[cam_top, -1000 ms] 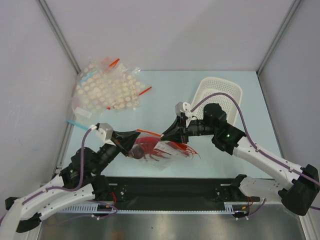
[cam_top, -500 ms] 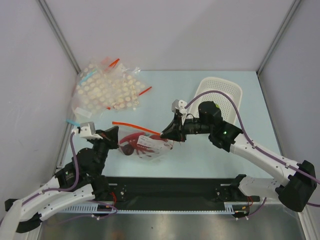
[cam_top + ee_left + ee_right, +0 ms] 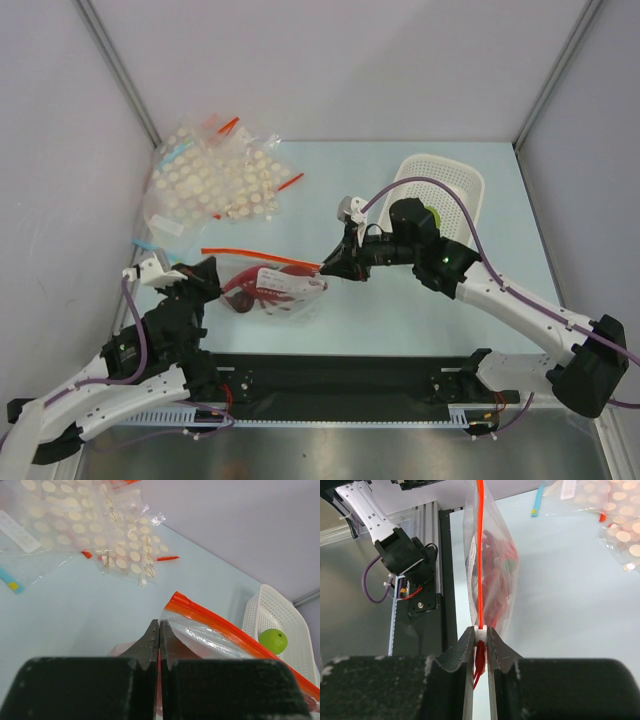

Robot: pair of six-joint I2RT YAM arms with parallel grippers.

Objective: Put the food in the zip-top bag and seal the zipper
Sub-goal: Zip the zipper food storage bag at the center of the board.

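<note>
The zip-top bag [image 3: 285,290] hangs stretched between my two grippers, with the red lobster [image 3: 250,285] inside it. Its red zipper [image 3: 260,258] runs taut from left to right. My left gripper [image 3: 208,270] is shut on the bag's left corner just below the strip; the left wrist view shows the jaws [image 3: 159,623] pinched on clear film beside the zipper [image 3: 225,626]. My right gripper [image 3: 326,268] is shut on the zipper's right end. In the right wrist view its jaws [image 3: 480,630] clamp a small white slider, and the zipper [image 3: 479,555] and lobster [image 3: 495,565] stretch away from them.
A pile of dotted clear bags [image 3: 215,180] lies at the back left, with a blue-strip bag [image 3: 150,245] near its front edge. A white basket [image 3: 470,182] at the back right holds a green fruit [image 3: 273,640]. The black rail [image 3: 340,375] runs along the near edge.
The left gripper has drawn back to the left and the right gripper has hardly moved. The bag is now pulled out longer between them, and the lobster's legs no longer stick out.
</note>
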